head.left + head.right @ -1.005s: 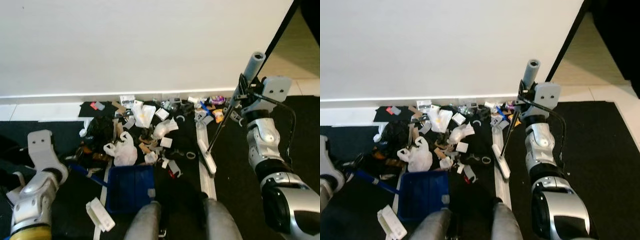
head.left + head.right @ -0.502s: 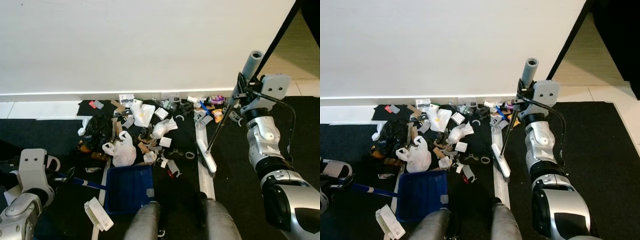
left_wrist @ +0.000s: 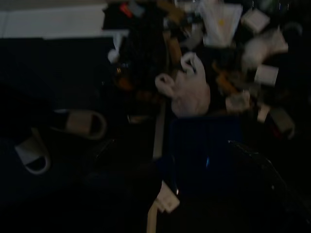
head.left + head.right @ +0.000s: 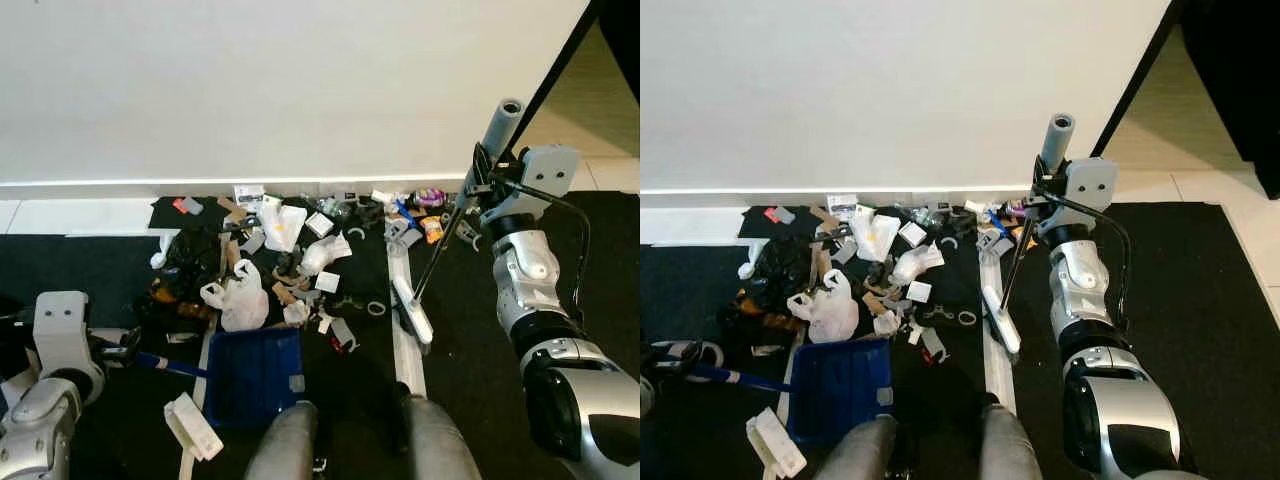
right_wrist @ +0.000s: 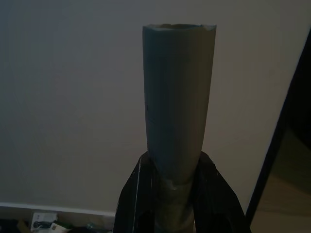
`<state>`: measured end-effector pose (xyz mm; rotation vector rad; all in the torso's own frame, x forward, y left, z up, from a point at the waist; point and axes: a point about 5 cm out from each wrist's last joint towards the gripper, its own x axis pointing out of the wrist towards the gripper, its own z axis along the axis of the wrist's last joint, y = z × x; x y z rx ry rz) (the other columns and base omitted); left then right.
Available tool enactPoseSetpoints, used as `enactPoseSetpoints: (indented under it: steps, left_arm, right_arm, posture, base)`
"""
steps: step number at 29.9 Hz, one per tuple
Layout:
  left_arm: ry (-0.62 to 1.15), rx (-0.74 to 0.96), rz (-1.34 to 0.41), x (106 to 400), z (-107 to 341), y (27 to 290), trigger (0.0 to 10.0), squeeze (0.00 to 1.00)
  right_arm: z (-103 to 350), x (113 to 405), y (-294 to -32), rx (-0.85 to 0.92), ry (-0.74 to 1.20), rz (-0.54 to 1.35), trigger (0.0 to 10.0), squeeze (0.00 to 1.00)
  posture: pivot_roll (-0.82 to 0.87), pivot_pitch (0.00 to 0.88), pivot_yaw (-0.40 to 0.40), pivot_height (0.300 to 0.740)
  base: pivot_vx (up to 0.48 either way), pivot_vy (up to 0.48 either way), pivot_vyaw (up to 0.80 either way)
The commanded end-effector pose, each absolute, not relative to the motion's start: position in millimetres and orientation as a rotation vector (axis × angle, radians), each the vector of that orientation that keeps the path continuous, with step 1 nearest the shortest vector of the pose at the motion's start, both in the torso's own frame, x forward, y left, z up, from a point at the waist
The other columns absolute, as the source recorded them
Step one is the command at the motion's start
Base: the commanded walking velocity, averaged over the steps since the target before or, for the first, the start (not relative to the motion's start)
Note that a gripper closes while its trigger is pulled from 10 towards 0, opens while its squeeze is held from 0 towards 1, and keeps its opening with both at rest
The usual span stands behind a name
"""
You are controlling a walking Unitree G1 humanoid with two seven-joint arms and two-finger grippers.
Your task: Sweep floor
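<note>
Two tools held: your right hand [image 4: 480,185] clamps the broom [image 4: 455,225], its head [image 4: 412,312] right of the litter [image 4: 290,255]; left hand [image 4: 125,345] grips the dustpan [image 4: 255,375] handle.

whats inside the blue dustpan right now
The blue dustpan holds nothing: the small pale patch near its right edge is a sticker. The litter pile lies beyond it on the dark floor. The right end of the near edge is hidden by the robot's body.
</note>
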<state>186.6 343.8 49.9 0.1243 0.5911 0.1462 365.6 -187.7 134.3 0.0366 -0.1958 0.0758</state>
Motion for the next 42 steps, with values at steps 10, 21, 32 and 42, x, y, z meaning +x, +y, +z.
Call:
enactPoseSetpoints:
  steps: [10, 21, 32, 42]
  left_arm:
    - [0.583, 0.179, 0.299, 182.2, 48.9, 371.3, 10.0, 0.0]
    - [0.484, 0.184, 0.409, 198.3, 59.9, 385.2, 10.0, 0.0]
    - [0.439, 0.004, 0.418, 198.9, 58.9, 389.6, 0.0, 0.0]
    - [0.402, -0.128, 0.238, 197.2, 62.7, 375.5, 0.0, 0.0]
  right_arm:
    - [136.8, 366.4, -188.7, 0.033, -0.204, 0.078, 10.0, 0.0]
    - [138.8, 367.1, -188.7, 0.035, -0.211, 0.079, 10.0, 0.0]
    - [138.6, 366.3, -191.1, 0.03, -0.213, 0.074, 10.0, 0.0]
    - [138.8, 367.0, -189.1, 0.032, -0.211, 0.08, 10.0, 0.0]
  posture:
    - [0.07, 0.229, -0.015, 0.74]
    - [0.06, 0.232, -0.015, 0.74]
    - [0.05, 0.234, -0.015, 0.74]
    - [0.06, 0.235, -0.015, 0.74]
  base:
    - [0.0, 0.0, 0.0]
    - [0.0, 0.0, 0.0]
    - [0.0, 0.0, 0.0]
    - [0.0, 0.0, 0.0]
